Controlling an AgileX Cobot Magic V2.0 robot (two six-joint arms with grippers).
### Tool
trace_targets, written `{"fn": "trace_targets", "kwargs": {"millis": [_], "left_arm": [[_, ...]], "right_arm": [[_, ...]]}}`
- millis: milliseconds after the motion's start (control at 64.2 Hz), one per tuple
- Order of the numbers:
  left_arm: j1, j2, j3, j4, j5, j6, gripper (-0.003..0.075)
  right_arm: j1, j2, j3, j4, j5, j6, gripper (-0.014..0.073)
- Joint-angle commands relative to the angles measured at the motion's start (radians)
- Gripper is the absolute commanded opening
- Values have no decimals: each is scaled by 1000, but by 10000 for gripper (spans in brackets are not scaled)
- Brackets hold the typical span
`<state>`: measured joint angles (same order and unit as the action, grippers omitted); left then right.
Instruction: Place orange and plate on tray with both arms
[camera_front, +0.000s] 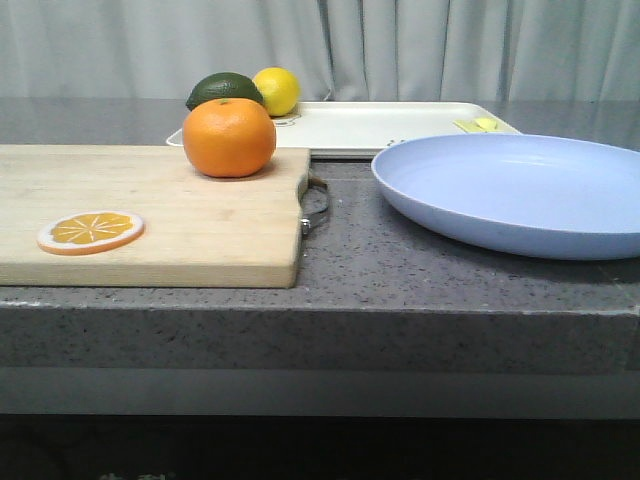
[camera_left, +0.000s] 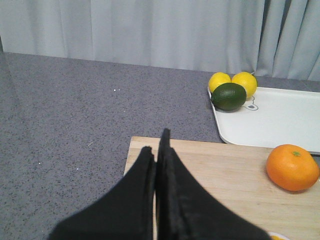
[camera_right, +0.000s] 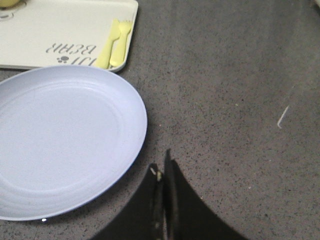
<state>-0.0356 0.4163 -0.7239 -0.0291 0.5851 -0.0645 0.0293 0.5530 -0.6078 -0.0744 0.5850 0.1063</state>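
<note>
Ahead of the left gripper (camera_left: 159, 150) and off to one side, the orange (camera_left: 292, 167) sits on the wooden cutting board (camera_left: 225, 170); both grippers have their fingers pressed together, holding nothing. Round, firm and smooth-skinned, the orange would likely roll, so a grasp across its widest part seems safest. Beside the right gripper (camera_right: 162, 172) lies the plate (camera_right: 60, 140), pale blue, stiff and probably slick, best pinched at its rim. Beyond both waits the cream tray (camera_front: 390, 125).
</note>
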Motion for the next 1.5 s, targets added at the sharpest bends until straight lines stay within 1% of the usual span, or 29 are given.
{"fn": "trace_targets", "kwargs": {"millis": [0,187,218,296,343,389,452,498,514,561,607,639,685,779,950,1090,1152,1230,1293,1480], "left_arm": [[2,23,-13,-8,-79,-1,-18],[2,25,-6,-8,-71,-1,-17],[2,25,-6,-8,-71,-1,-17],[2,25,-6,0,-67,-1,1],[2,25,-6,2,-65,-1,43],[-2,25,-6,2,-63,-1,112],[-13,25,-6,2,-63,-1,231],[-29,25,-6,2,-61,-1,350],[-35,25,-6,2,-61,-1,379],[-61,25,-6,2,-61,-1,455],[-93,28,-6,2,-59,8,519],[-114,34,-6,2,-59,20,547],[-153,48,-6,2,-57,31,562],[-220,86,-10,2,-71,57,560],[-353,216,-31,2,-98,105,561],[-445,369,-92,13,-102,105,564],[-482,449,-130,29,-100,105,586],[-511,545,-178,29,-100,105,637],[-525,622,-221,37,-100,105,659],[-527,830,-356,49,-98,105,664]], "right_arm": [[-6,45,-35,-20,-63,-9,-68],[-6,89,-35,-20,-23,-9,-64],[-6,90,-35,-20,-13,-9,-54],[-6,92,-35,-20,6,-9,19],[-6,92,-35,-20,12,-9,99],[-6,92,-35,-20,13,-9,216],[-6,92,-35,-20,13,-9,361],[-6,92,-35,-20,15,-9,449],[-6,92,-35,-20,17,-9,487],[-6,92,-35,-20,25,-9,558],[-6,92,-35,-20,36,-9,594],[-6,92,-35,-20,44,-9,606],[-6,92,-35,-20,52,-9,604],[-6,92,-35,-20,63,-9,601],[-6,92,-35,-20,64,-9,601],[-6,92,-35,-20,64,-9,601],[-6,92,-35,-20,64,-9,601],[-6,92,-35,-20,64,-9,601],[-6,92,-35,-20,64,-9,601],[-6,92,-35,-20,64,-9,601]]}}
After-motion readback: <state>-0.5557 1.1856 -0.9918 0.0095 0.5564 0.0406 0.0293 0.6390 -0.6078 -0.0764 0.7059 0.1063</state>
